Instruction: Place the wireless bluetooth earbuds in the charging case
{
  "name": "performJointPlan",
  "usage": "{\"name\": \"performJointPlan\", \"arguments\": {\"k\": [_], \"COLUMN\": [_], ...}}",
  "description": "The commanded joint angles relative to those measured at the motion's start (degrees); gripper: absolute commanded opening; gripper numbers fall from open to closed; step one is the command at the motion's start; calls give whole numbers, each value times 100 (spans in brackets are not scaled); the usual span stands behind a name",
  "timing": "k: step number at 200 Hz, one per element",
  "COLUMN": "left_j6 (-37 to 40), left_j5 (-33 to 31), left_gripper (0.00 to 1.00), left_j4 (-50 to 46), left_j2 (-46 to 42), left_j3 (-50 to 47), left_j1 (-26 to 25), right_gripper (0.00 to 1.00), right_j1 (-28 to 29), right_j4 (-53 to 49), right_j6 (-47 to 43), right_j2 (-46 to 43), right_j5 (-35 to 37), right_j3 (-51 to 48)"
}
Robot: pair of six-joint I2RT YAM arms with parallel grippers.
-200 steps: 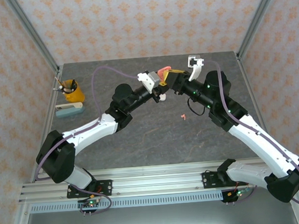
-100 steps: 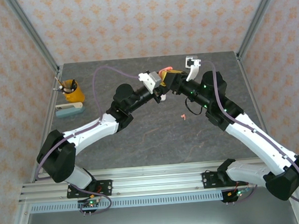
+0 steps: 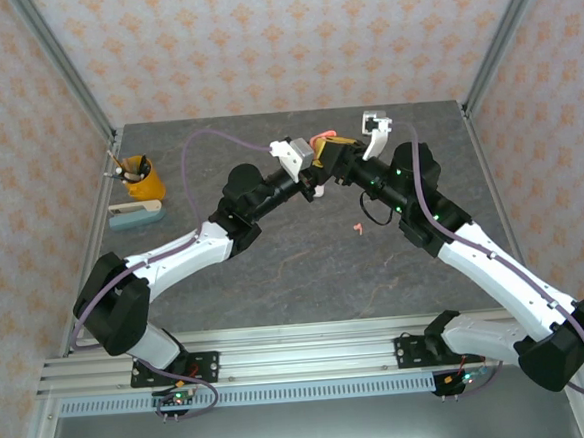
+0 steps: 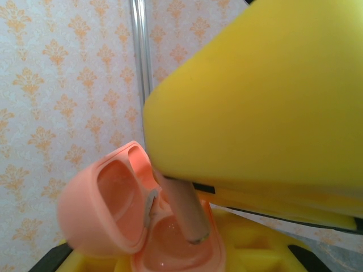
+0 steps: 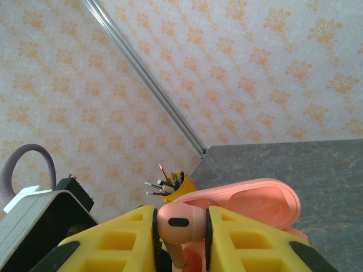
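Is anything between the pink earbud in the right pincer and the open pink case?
Nothing visible blocks it. The coral-pink stemmed plastic earbud, in the right pincer, points its stem at a bare well of the open coral-pink plastic charging case.

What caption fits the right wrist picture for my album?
Right gripper holds a pink earbud at the open pink case.

Tally in view: 2 robot arms, left arm [image 3: 174, 255] and right arm [image 3: 496, 270]; 2 coral-pink earbuds [image 5: 179, 224], the 2nd earbud [image 3: 356, 227] apart from the 1st; 1 coral-pink charging case [image 4: 113, 209]; 1 orange cup [image 3: 141, 179], its pens too small to count; 1 pale-blue flat object [image 3: 136, 216].
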Motion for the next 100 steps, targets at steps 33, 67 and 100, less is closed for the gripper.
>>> {"name": "performJointPlan", "arguments": {"k": [33, 67, 100], "left_j6": [-252, -334, -348], "left_j5": [-170, -273, -449], "left_gripper": [0, 0, 0], "left_j4": [664, 619, 597], "left_j2": [21, 48, 41], "left_j3": [270, 334, 361], "left_j1": [-51, -59, -68], "right_gripper": [25, 25, 25], "right_j1": [33, 37, 33], "right_j4": [-206, -196, -198], "right_j6": [-194, -254, -285], "right_j2": [-31, -69, -141], "right_j5": [30, 35, 35], "right_j3": [-258, -347, -453]}}
